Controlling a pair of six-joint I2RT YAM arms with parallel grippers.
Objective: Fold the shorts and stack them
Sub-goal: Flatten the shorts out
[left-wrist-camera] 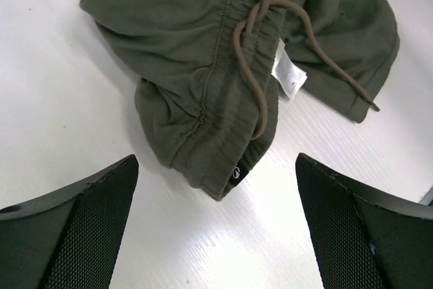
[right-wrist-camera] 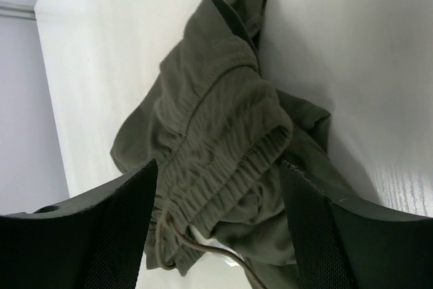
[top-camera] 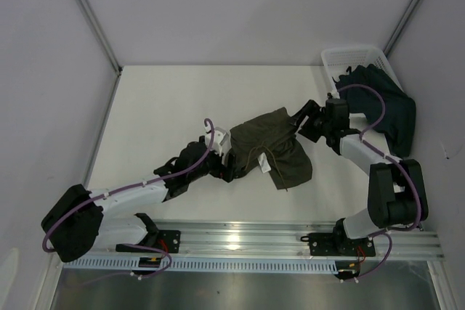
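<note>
The olive-green shorts (top-camera: 266, 147) lie crumpled in the middle of the white table, waistband and drawstring (left-wrist-camera: 254, 45) up, with a white label (left-wrist-camera: 290, 76) showing. My left gripper (top-camera: 230, 162) is at their left edge and stands wide open (left-wrist-camera: 216, 162); a waistband corner of the olive shorts (left-wrist-camera: 196, 52) lies just ahead of its fingers, untouched. My right gripper (top-camera: 300, 123) is at their upper right edge, open (right-wrist-camera: 218, 167), with the gathered waistband of the olive shorts (right-wrist-camera: 216, 120) lying loose between its fingers. The dark navy-teal shorts (top-camera: 383, 109) hang over the basket's side at the right.
A white mesh basket (top-camera: 350, 54) stands in the far right corner against the wall. Grey walls enclose the table on the left, back and right. A metal rail (top-camera: 290, 241) with the arm bases runs along the near edge.
</note>
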